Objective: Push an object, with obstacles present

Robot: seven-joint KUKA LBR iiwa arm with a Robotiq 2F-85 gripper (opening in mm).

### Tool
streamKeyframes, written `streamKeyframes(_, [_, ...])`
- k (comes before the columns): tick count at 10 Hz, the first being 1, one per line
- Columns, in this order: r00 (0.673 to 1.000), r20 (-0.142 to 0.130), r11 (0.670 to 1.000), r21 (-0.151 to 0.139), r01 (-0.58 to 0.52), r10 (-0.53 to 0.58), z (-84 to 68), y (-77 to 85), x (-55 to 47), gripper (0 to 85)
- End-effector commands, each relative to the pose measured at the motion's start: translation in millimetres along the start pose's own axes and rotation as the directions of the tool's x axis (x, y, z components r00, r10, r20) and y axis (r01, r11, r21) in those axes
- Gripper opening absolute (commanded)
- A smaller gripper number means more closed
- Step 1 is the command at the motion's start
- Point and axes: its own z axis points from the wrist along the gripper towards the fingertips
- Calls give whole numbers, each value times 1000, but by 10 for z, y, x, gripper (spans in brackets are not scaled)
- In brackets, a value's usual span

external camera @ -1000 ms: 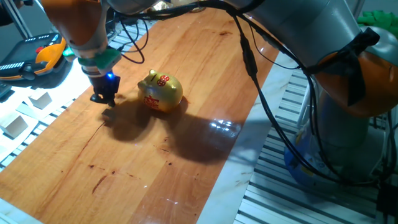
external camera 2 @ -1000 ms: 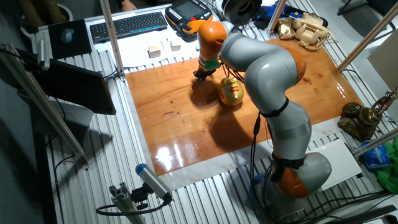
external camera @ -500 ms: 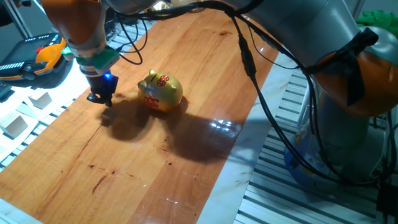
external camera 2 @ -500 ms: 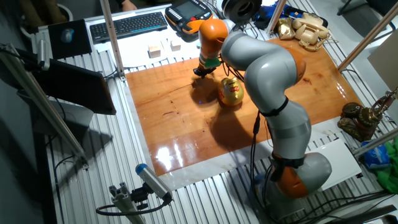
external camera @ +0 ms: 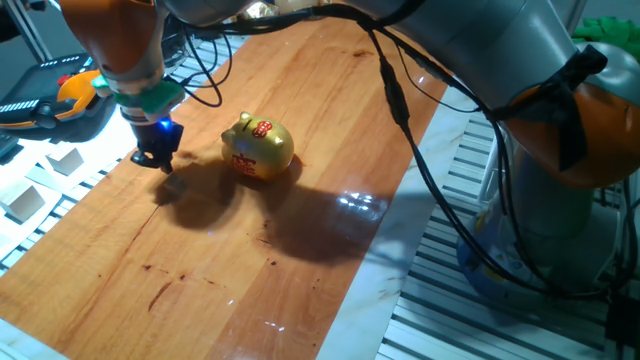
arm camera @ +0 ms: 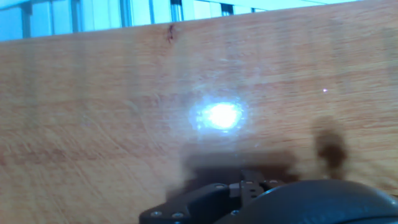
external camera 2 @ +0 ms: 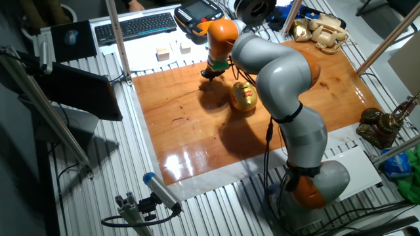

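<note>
The gold piggy bank [external camera: 258, 148] with red markings stands on the wooden table [external camera: 300, 260]; it also shows in the other fixed view [external camera 2: 243, 97]. My gripper [external camera: 155, 160] hangs low over the table to the pig's left, about a pig's length away and not touching it; it also shows in the other fixed view [external camera 2: 207, 73]. Its fingers look pressed together and hold nothing. The tiny tan cube cannot be made out; the spot under the gripper lies in shadow. The hand view shows bare wood with a glare spot, the table's edge with rails beyond it, and the dark gripper body [arm camera: 249, 196].
Pale wooden blocks [external camera: 65, 160] [external camera: 22, 202] lie on the white strip beyond the table's left edge, also seen in the other fixed view [external camera 2: 162, 52]. A teach pendant [external camera: 50, 95] and a keyboard [external camera 2: 134, 26] lie past them. Cables [external camera: 400, 100] hang from the arm.
My gripper has moved a little away from the piggy bank toward the table's edge by the pale blocks. The piggy bank has not moved.
</note>
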Motion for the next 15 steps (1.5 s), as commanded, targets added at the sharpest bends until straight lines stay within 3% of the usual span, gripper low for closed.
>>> streamKeyframes(1, [1000, 5, 1000, -4, -2, 2, 19, 11, 1, 0])
streamKeyframes(6, [999, 25, 999, -14, -31, 31, 87, 121, 49, 0])
streamKeyframes(7, [1000, 11, 1000, -3, -21, 21, 98, 151, 73, 0])
streamKeyframes(9, [998, -43, 998, 43, 36, -34, 107, 178, 97, 0])
streamKeyframes(10, [997, -61, 998, 47, 47, -45, 107, 181, 101, 0])
streamKeyframes(15, [994, -84, 996, 63, 69, -64, 6, 181, 162, 0])
